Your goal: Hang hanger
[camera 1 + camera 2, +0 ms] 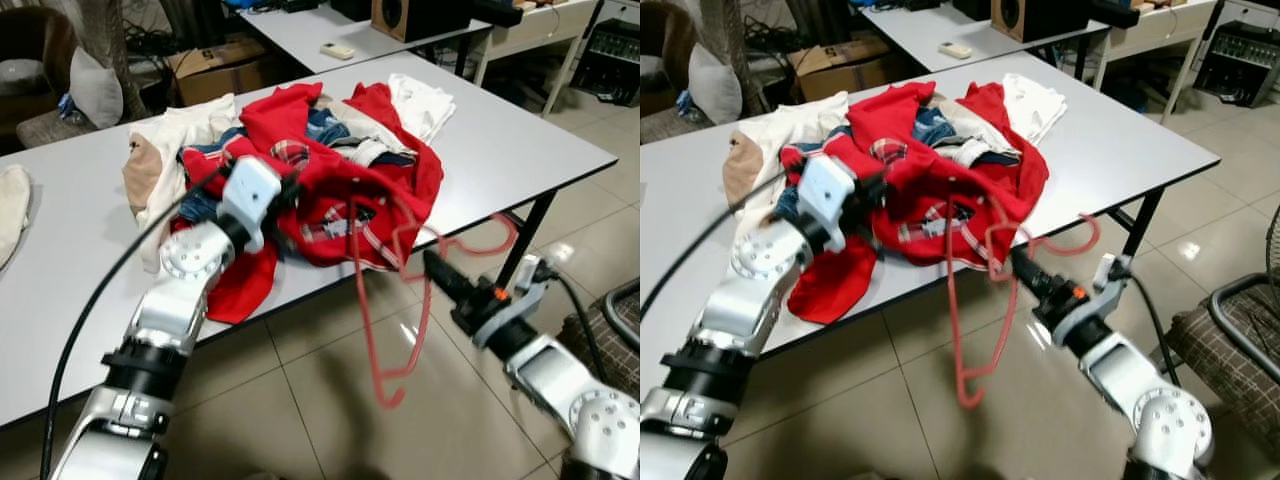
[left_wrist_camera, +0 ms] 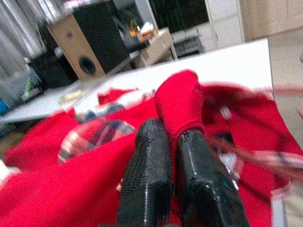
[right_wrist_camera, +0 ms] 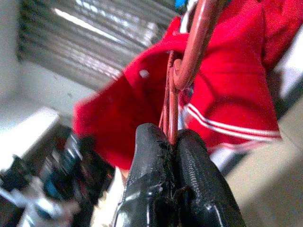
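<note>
Hanger (image 1: 385,300) sits pinched in your right gripper (image 3: 171,137), dangling off the table edge (image 1: 560,180), left gripper (image 2: 173,137) clamped on red shirt (image 1: 340,190); hanging still undone.

The hanger (image 1: 385,290) is a thin red wire-like frame, blurred, at the near edge of the grey table (image 1: 520,140), right of the middle. Its hook end curls out to the right over the table edge, while one long arm drops below the tabletop toward the floor and bends at its lowest point. Its upper part is caught in the red shirt (image 1: 345,180) lying on top of the clothes heap
</note>
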`<state>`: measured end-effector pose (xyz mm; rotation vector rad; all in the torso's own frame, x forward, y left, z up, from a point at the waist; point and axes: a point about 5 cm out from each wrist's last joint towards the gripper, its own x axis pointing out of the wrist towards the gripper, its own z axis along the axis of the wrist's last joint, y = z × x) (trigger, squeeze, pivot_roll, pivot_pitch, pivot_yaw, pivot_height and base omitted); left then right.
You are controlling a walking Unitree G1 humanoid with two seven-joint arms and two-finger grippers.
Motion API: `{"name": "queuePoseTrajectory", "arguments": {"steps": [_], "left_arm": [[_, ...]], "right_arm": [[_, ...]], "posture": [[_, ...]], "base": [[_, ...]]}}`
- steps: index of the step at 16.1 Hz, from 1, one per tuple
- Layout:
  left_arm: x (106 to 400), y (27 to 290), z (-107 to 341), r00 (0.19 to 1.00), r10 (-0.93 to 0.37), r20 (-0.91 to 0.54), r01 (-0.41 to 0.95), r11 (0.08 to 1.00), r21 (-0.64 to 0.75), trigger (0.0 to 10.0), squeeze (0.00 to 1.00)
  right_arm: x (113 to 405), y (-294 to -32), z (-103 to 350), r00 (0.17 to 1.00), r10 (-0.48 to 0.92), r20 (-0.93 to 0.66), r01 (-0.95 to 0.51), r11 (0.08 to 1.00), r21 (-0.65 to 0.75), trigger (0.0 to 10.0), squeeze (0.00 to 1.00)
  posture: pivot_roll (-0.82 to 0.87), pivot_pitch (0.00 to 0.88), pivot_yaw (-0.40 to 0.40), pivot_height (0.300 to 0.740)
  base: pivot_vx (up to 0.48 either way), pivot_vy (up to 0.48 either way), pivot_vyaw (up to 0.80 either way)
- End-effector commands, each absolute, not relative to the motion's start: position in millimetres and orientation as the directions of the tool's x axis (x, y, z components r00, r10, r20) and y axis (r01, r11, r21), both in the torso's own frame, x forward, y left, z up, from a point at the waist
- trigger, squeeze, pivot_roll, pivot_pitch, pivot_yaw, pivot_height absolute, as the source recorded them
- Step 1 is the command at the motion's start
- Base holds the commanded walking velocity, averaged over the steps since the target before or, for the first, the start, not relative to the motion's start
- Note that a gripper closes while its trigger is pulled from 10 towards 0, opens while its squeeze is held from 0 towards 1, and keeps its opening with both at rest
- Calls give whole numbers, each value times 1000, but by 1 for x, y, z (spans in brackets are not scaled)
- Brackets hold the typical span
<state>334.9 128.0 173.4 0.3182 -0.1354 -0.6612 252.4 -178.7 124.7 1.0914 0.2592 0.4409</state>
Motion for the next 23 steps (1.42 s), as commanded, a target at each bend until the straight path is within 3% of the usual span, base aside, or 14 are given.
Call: {"name": "queuePoseTrajectory", "arguments": {"steps": [1, 3, 4, 6, 7, 8, 10, 11, 14, 17, 18, 19, 20, 23], "left_arm": [[333, 129, 171, 774, -633, -12, 601, 728, 330, 0, 0], [331, 132, 159, 782, -618, -82, 608, 727, 318, 0, 0], [331, 131, 162, 791, -610, -47, 601, 761, 244, 0, 0], [332, 130, 168, 798, -603, -11, 592, 780, 201, 0, 0], [332, 131, 170, 799, -601, -7, 589, 782, 204, 0, 0], [333, 130, 174, 804, -594, 20, 583, 794, 172, 0, 0], [333, 128, 183, 800, -595, 80, 587, 803, 99, 0, 0], [330, 123, 186, 768, -635, 79, 629, 772, 90, 0, 0], [319, 114, 175, 695, -719, -15, 715, 688, 127, 0, 0], [310, 95, 169, 635, -772, -38, 771, 629, 96, 0, 0], [308, 90, 171, 628, -778, -22, 777, 625, 76, 0, 0], [307, 81, 176, 617, -786, 18, 786, 618, 19, 0, 0], [306, 77, 181, 614, -788, 47, 789, 613, -26, 0, 0], [295, 65, 180, 523, -852, 20, 850, 519, -94, 0, 0]], "right_arm": [[260, -179, 136, 896, 433, 101, -264, 335, 905, 10000, 0], [267, -179, 151, 892, 403, 207, -335, 278, 900, 10000, 0], [269, -177, 144, 897, 419, 139, -303, 355, 885, 10000, 0], [269, -174, 145, 886, 428, 180, -333, 317, 888, 10000, 0], [271, -173, 144, 889, 430, 158, -316, 327, 890, 10000, 0], [274, -170, 133, 898, 438, 32, -239, 425, 873, 10000, 0], [281, -174, 129, 924, 381, 17, -175, 383, 907, 10000, 0], [289, -181, 125, 952, 307, -13, -113, 390, 914, 10000, 0], [309, -186, 148, 980, 167, 104, -149, 287, 946, 10000, 0], [328, -174, 158, 987, 85, 133, -150, 252, 956, 10000, 0], [333, -170, 158, 988, 81, 130, -147, 263, 953, 10000, 0], [342, -161, 160, 990, 81, 120, -141, 364, 921, 10000, 0], [347, -156, 160, 991, 65, 113, -130, 396, 909, 10000, 0], [365, -152, 163, 995, -67, 77, -51, 331, 942, 10000, 0]], "posture": [[-171, 0, 108, 740], [-168, 0, 106, 740], [-168, 0, 103, 740], [-163, 0, 97, 740], [-164, 0, 98, 740], [-164, 0, 98, 740], [-170, 0, 103, 740], [-170, 0, 103, 740], [-165, 0, 113, 740], [-153, 0, 118, 740], [-153, 0, 118, 740], [-153, 0, 118, 740], [-151, 0, 120, 740], [-147, 0, 125, 740]], "base": [[0, 0, 0], [0, 0, 0], [0, 0, 0], [0, 0, 0], [0, 0, 0], [0, 0, 0], [0, 0, 0], [0, 0, 0], [0, 0, 0], [0, 0, 0], [0, 0, 0], [0, 0, 0], [0, 0, 0], [0, 0, 0]]}}
